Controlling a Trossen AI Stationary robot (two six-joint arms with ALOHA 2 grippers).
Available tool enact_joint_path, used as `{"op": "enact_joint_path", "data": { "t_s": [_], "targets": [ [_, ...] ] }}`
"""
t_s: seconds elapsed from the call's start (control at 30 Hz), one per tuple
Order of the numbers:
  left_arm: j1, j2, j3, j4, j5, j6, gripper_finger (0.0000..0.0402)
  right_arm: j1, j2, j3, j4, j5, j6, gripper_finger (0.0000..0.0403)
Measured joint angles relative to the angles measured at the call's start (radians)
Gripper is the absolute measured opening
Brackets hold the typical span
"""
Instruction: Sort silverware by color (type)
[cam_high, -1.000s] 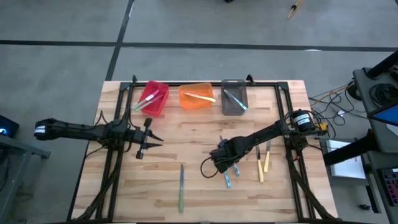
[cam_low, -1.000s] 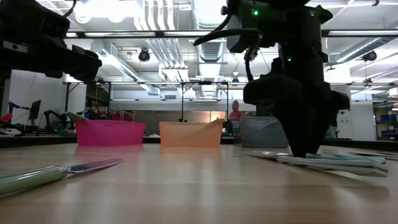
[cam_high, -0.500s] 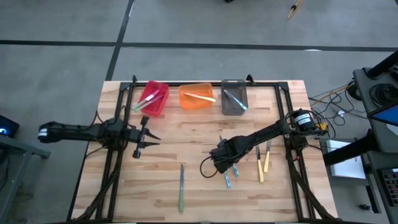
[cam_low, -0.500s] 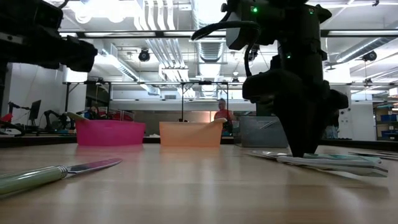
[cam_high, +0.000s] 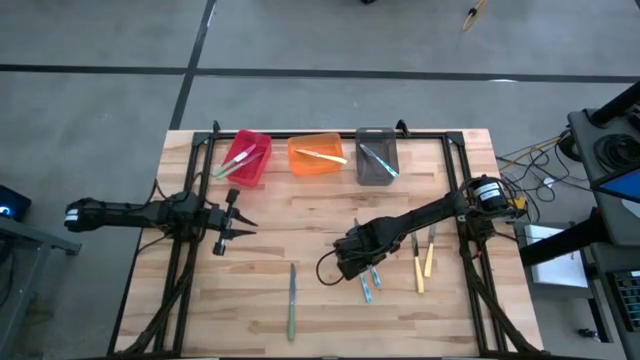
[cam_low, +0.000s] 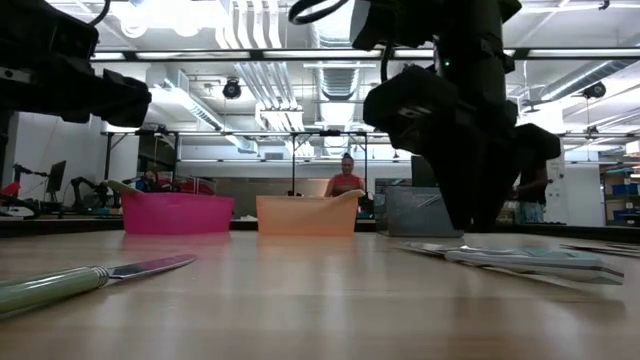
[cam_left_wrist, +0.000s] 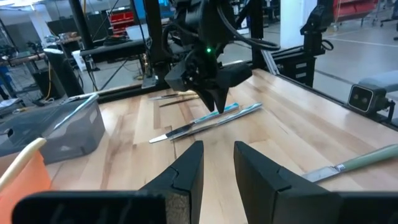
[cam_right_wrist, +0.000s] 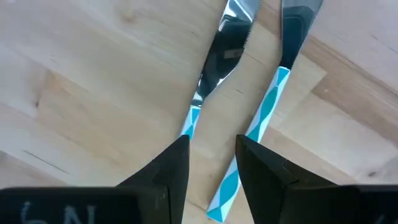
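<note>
Two light-blue-handled utensils (cam_right_wrist: 261, 121) (cam_right_wrist: 189, 124) lie flat side by side on the table right of centre (cam_high: 370, 282). My right gripper (cam_right_wrist: 211, 146) (cam_high: 345, 268) is open and hovers just above them; one handle's free end shows between its fingers. Two pale-yellow-handled utensils (cam_high: 422, 265) lie flat to their right. A green-handled knife (cam_high: 292, 302) (cam_low: 90, 278) lies flat near the front edge. My left gripper (cam_left_wrist: 214, 168) (cam_high: 235, 222) is open and waits over the table's left half, touching nothing.
Three bins stand in a row at the far edge: red (cam_high: 243, 157) holding green-handled utensils, orange (cam_high: 317, 154) holding a yellow one, grey (cam_high: 376, 155) holding a blue one. Bare wood lies between the two arms. A person shows in the room behind (cam_low: 345, 180).
My right gripper has risen a little off the table and shifted slightly toward the left and near edges, still over the blue utensils. The utensils have stayed where they were.
</note>
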Motion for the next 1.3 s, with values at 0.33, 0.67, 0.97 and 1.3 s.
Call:
{"op": "enact_joint_path", "data": {
  "t_s": [0.33,0.67,0.97,1.3],
  "targets": [
    [0.0,0.002,0.0,0.001,0.0,-0.006,0.0071,0.0,0.029,-0.002,-0.109,0.085,0.001,0.0121],
    [0.0,0.003,0.0,0.001,-0.002,-0.005,0.0071,0.0,0.074,-0.001,-0.085,0.105,-0.031,0.012],
    [0.0,0.005,0.0,0.002,-0.002,-0.006,0.0071,-0.012,0.123,0.002,-0.066,0.101,-0.058,0.0073],
    [0.0,0.005,-0.001,0.002,-0.002,-0.006,0.0071,-0.027,0.112,0.0,-0.069,0.099,-0.045,0.0019]
  ]
}}
